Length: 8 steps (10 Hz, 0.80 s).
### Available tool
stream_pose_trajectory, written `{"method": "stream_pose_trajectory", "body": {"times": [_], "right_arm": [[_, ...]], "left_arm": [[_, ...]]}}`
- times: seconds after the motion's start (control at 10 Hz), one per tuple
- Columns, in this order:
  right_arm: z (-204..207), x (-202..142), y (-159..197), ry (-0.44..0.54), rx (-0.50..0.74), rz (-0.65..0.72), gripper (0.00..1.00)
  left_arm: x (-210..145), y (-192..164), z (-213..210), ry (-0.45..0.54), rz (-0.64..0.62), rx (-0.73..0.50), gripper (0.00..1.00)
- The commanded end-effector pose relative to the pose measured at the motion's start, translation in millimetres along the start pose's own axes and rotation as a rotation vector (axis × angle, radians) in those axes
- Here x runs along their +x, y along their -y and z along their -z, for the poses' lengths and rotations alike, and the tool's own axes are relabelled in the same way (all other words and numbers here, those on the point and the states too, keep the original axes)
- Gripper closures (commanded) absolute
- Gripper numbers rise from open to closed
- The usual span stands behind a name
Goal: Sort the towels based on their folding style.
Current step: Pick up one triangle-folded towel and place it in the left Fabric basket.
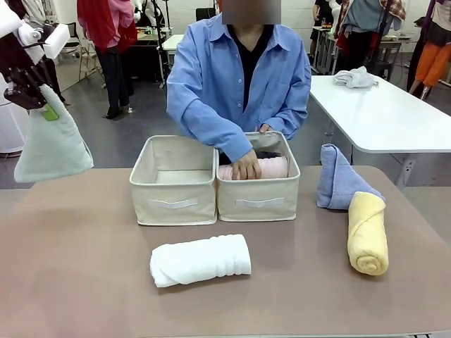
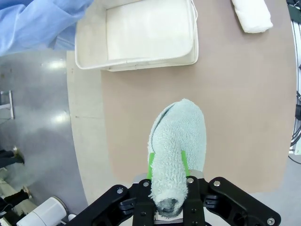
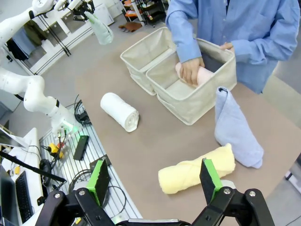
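Left tool (image 2: pixel 168 165) tight around pale green cone towel (image 2: pixel 181 127), above table (image 2: pixel 240 117)

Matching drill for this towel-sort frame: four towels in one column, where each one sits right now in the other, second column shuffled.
Towels
1. pale green cone
2. pink roll
3. white roll
4. light blue cone

Places
A. lying on the table in front of the bins
B. in the right bin, under the person's hand
C. clamped in the left arm's jaws, lifted off the table
D. standing on the table beside the yellow roll

Pairs: 1-C, 2-B, 3-A, 4-D
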State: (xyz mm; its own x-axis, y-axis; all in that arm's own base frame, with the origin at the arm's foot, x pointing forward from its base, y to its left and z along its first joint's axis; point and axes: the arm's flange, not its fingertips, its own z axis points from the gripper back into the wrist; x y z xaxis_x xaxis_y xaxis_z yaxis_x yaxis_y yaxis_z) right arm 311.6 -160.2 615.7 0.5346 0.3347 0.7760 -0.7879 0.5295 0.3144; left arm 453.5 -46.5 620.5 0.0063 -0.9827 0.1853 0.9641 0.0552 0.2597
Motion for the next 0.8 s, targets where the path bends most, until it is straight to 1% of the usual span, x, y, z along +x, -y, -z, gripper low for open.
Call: {"method": "stream_pose_trajectory", "body": {"times": [0.0,0.1,0.2,0.4,0.6,0.7], "right_arm": [[1.1,-0.4,0.5,0.012,0.01,-0.009,0.0],[1.1,-0.4,0.5,0.012,0.01,-0.009,0.0],[1.1,-0.4,0.5,0.012,0.01,-0.009,0.0],[1.1,-0.4,0.5,0.012,0.01,-0.009,0.0],[1.1,-0.4,0.5,0.012,0.01,-0.009,0.0],[1.1,-0.4,0.5,0.012,0.01,-0.009,0.0]], "left_arm": [[0.7,-0.6,-2.3,0.005,0.003,0.016,1.0],[0.0,0.0,0.0,0.0,0.0,0.0,0.81],[-4.0,3.6,2.4,0.016,-0.035,0.009,0.81],[9.2,12.5,-3.1,0.042,-0.055,0.013,0.81],[49.1,30.2,-20.7,0.064,-0.066,0.047,0.81],[68.9,36.5,-28.5,0.043,-0.059,0.066,0.81]]}}
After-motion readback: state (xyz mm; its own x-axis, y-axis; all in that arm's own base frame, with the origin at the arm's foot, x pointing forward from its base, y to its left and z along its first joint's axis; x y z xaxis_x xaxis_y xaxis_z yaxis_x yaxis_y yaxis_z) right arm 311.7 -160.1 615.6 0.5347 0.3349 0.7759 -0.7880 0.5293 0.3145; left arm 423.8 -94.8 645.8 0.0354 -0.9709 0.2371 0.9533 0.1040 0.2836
